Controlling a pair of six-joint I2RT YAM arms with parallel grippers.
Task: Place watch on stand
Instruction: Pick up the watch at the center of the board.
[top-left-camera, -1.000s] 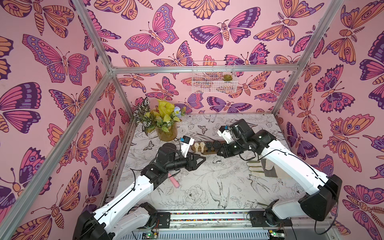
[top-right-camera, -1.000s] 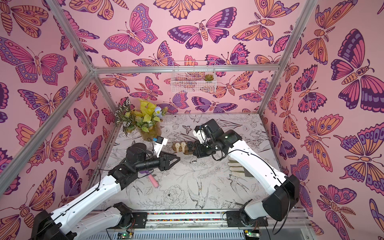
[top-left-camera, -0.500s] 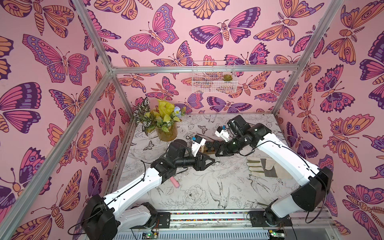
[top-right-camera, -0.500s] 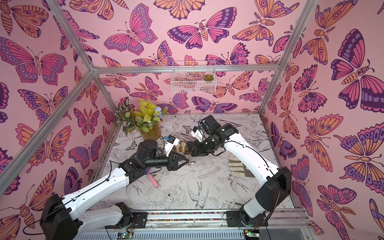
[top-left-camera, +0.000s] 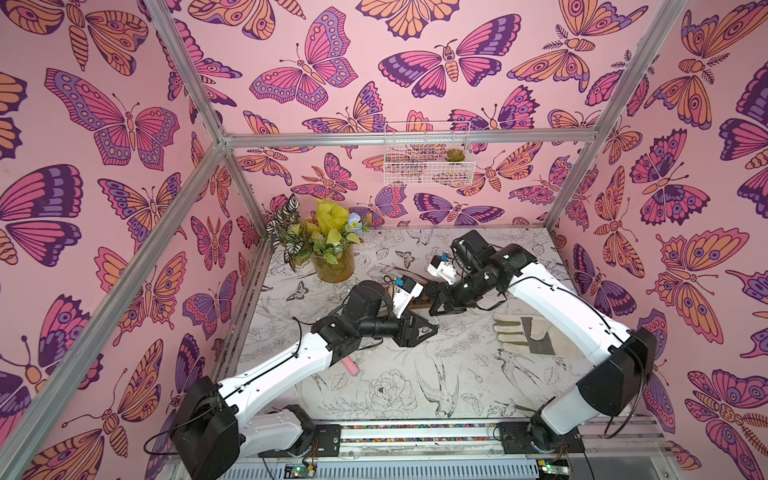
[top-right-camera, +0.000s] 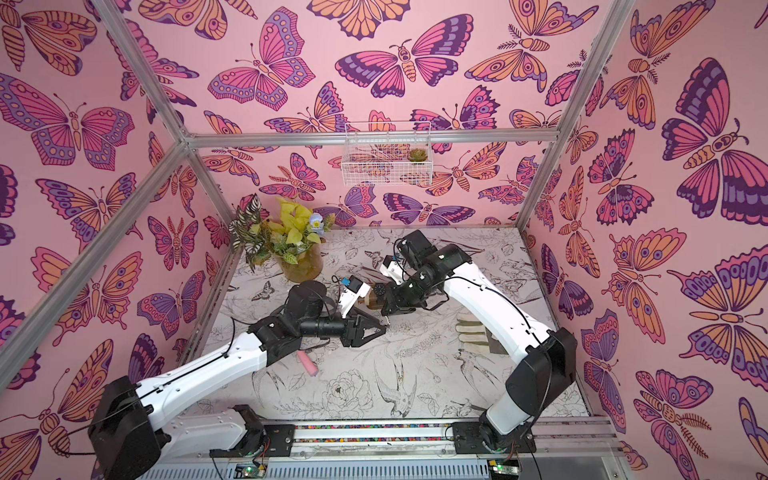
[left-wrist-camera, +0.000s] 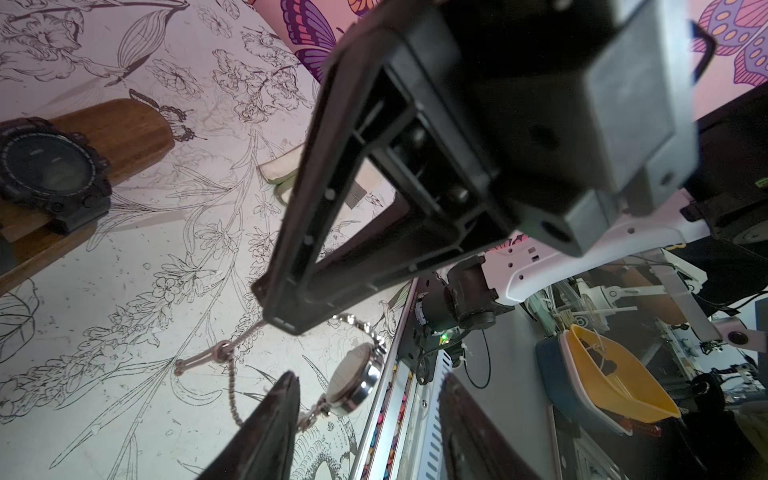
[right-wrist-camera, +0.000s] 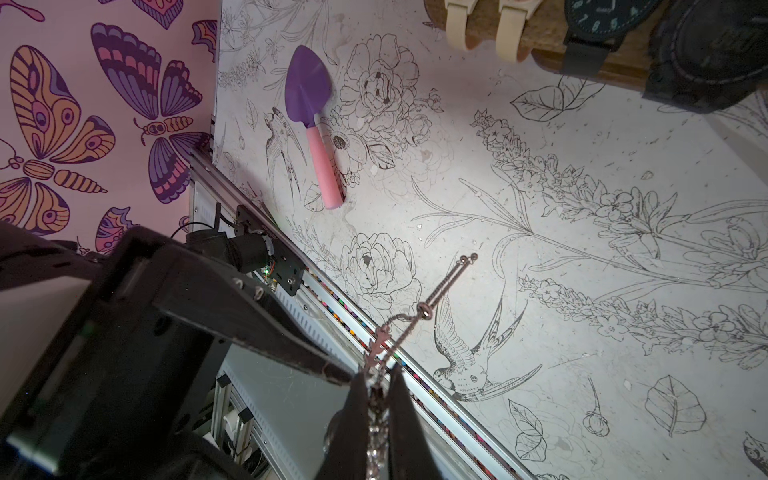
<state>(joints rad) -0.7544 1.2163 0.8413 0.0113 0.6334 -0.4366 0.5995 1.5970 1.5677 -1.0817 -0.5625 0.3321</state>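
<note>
A silver watch on a thin chain strap hangs above the table, with my right gripper shut on the chain. The round case dangles between the spread fingers of my open left gripper, touching neither. In both top views the two grippers meet tip to tip in front of the stand, left gripper just below right gripper. The stand is a brown wooden bar carrying a black watch; the right wrist view shows its bar with beige straps. The arms hide most of it from above.
A gardening glove lies on the table under my right arm. A purple trowel with a pink handle lies near the left arm. A flower pot stands at the back left, and a wire basket hangs on the back wall.
My left gripper has moved right, up to the hanging watch. My right gripper has come slightly forward and left with the watch, still shut on the chain.
</note>
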